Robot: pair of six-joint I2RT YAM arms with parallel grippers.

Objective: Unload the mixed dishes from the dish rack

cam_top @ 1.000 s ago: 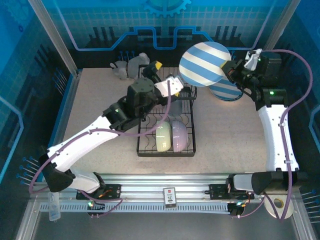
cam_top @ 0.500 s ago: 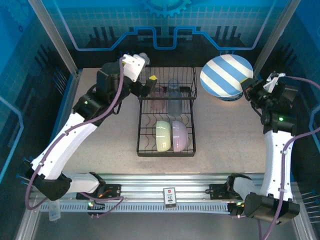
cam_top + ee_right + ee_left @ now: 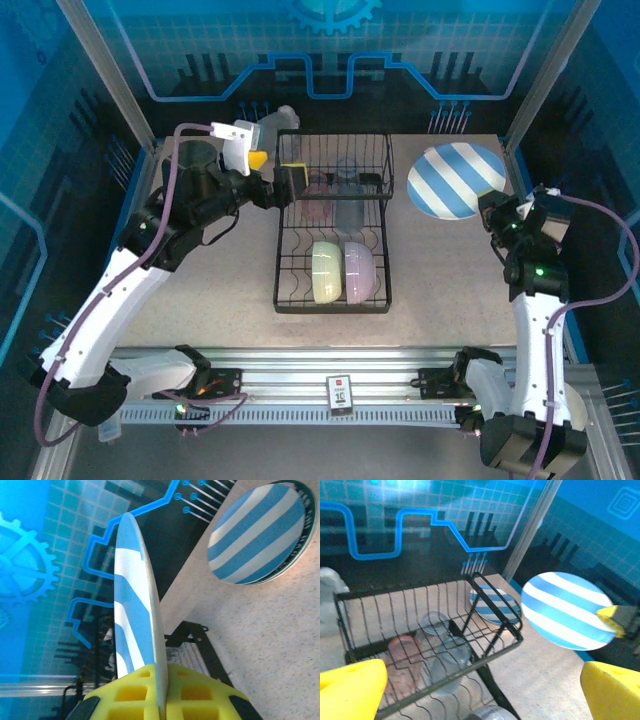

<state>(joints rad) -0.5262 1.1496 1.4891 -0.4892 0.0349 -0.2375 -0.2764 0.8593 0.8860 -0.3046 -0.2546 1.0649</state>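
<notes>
The black wire dish rack (image 3: 283, 262) stands mid-table. Its lower tier holds a pale green bowl (image 3: 326, 273) and a lavender bowl (image 3: 361, 270). On the upper tier lie a pink tumbler (image 3: 404, 661) and blue-grey tumblers (image 3: 447, 663). My left gripper (image 3: 277, 172) hovers open at the rack's back left corner, its yellow fingers wide apart and nothing between them. My right gripper (image 3: 160, 682) is shut on the rim of a striped plate (image 3: 136, 605), holding it at the far right (image 3: 455, 180). Another striped plate (image 3: 260, 534) lies flat on the table just under it.
A white animal figurine (image 3: 271, 125) stands at the back, left of the rack. The blue enclosure walls and metal posts close in the table on three sides. Bare tabletop (image 3: 200, 270) lies left of the rack and in front of the right-hand plates.
My left arm has swung back from over the rack to its back left corner. My right arm has carried the striped plate rightward and down over the plate on the table.
</notes>
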